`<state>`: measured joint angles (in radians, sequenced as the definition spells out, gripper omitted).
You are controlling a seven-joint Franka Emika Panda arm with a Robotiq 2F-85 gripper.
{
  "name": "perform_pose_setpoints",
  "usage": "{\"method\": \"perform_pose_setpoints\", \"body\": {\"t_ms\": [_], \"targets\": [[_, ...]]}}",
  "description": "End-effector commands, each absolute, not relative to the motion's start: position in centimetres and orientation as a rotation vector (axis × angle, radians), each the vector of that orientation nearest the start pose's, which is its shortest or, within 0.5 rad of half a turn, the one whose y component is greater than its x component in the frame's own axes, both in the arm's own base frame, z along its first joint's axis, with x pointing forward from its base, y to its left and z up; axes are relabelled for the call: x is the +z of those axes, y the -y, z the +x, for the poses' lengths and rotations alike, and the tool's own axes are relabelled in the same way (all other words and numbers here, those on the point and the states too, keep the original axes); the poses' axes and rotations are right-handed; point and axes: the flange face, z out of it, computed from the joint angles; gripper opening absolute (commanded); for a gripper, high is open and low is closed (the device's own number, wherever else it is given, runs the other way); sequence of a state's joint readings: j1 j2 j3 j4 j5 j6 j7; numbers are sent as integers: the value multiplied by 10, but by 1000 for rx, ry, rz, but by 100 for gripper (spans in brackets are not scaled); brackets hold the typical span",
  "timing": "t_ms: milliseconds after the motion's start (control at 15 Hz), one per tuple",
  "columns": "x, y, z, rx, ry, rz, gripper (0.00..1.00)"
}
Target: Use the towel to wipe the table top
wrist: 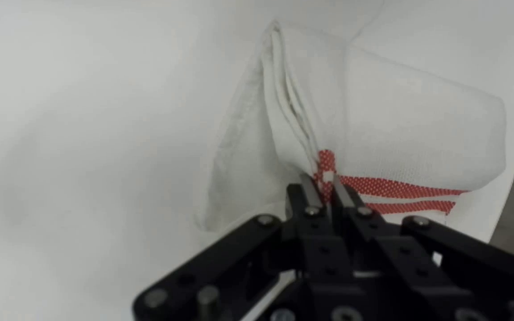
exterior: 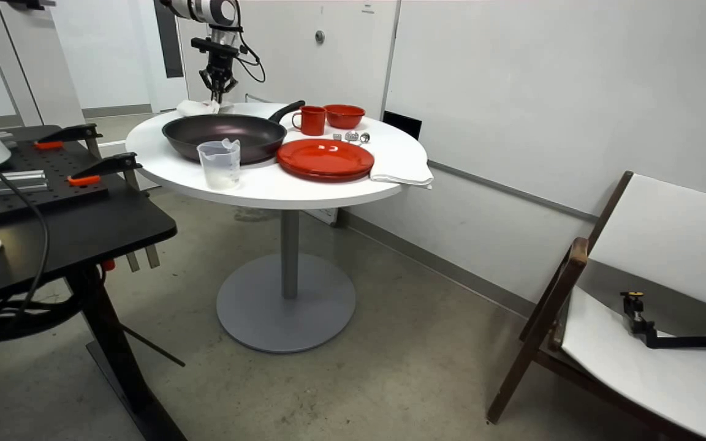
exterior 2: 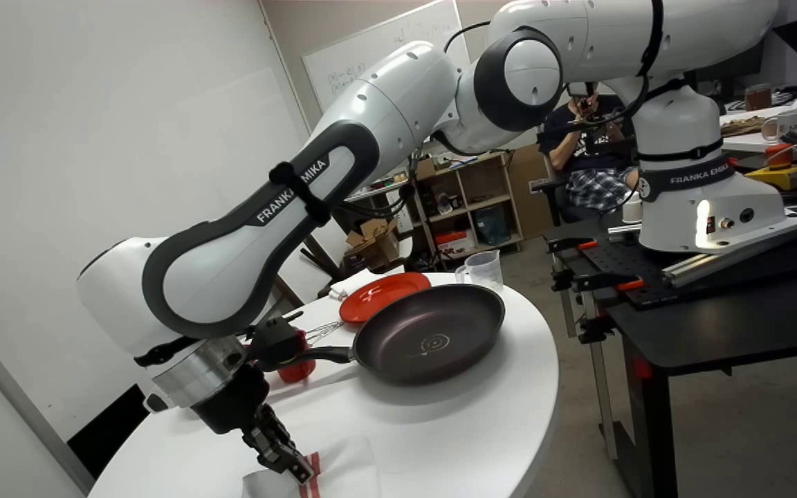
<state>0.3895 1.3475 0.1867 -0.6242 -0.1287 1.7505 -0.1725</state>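
Woven towel (wrist: pixel 400 129), smooth table top (exterior 2: pixel 454 432)

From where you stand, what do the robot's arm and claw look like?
The arm is glossy white and rounded, with dark grey trim, FRANKA EMIKA lettering, black straps and black cables. Beyond a silvery metal collar, the gripper is black and angular, its slim fingers dotted with metal screw heads.

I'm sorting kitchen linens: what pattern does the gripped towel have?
White with red stripes; the towel shows best in the wrist view.
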Motion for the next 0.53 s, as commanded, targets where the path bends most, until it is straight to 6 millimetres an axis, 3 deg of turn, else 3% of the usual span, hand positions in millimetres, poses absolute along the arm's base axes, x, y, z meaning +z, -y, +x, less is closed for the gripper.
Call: {"method": "perform_pose_setpoints", "body": {"t_ms": [0, 200, 467], "targets": [[120, -335, 714, 168, 762, -3014, 2], [107, -317, 729, 12, 615, -3103, 2], [98, -288, 751, -258, 565, -3224, 2]]}}
